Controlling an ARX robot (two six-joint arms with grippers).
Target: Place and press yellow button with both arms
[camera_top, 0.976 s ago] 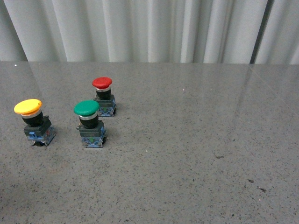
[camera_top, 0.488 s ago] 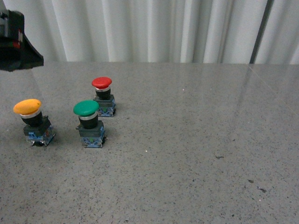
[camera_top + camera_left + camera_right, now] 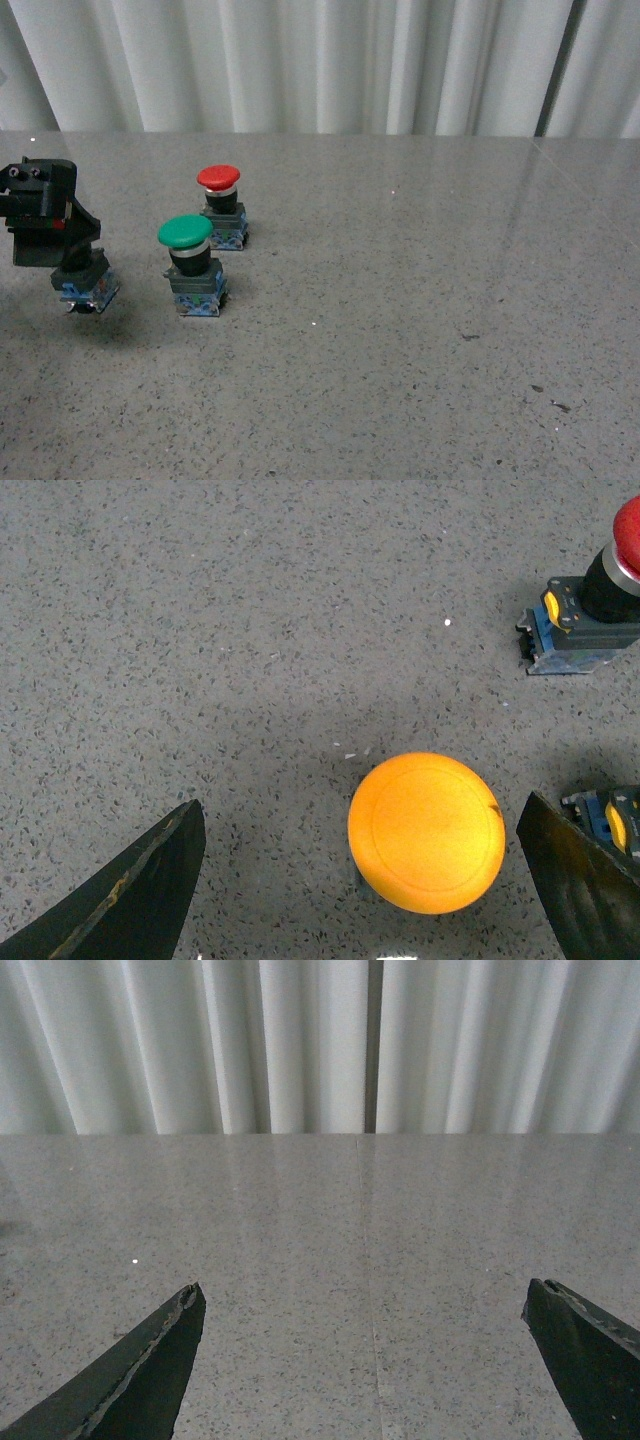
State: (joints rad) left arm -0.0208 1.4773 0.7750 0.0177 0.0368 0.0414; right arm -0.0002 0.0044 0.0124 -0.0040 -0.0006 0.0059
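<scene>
The yellow button (image 3: pixel 427 832) stands on the grey speckled tabletop (image 3: pixel 420 330) at its far left, well to the left of the green button (image 3: pixel 190 262). The red button (image 3: pixel 222 205) stands beyond that one. In the front view only the yellow button's blue-grey base shows, because the left claw (image 3: pixel 360 802) hangs over it and hides the cap. In the left wrist view the round cap appears from above between the two black fingers (image 3: pixel 130 890) and touches neither. It sits off-centre, nearer the finger on the green button's side.

The left claw is released, its jaws spread wide and holding nothing. The right claw (image 3: pixel 362 1285) is likewise released and empty. It does not show in the front view, and its own camera sees only bare tabletop and the white curtain (image 3: pixel 320 1040).

The step in hand appears to be the left arm's approach for the grasp. To do it well, the claw should probably shift until the cap lies midway between the fingers. It should then descend past the domed cap and close on the body beneath, since the smooth dome would likely slip. The finger nearest the green button leaves little room, so a careless descent could knock that neighbour.
</scene>
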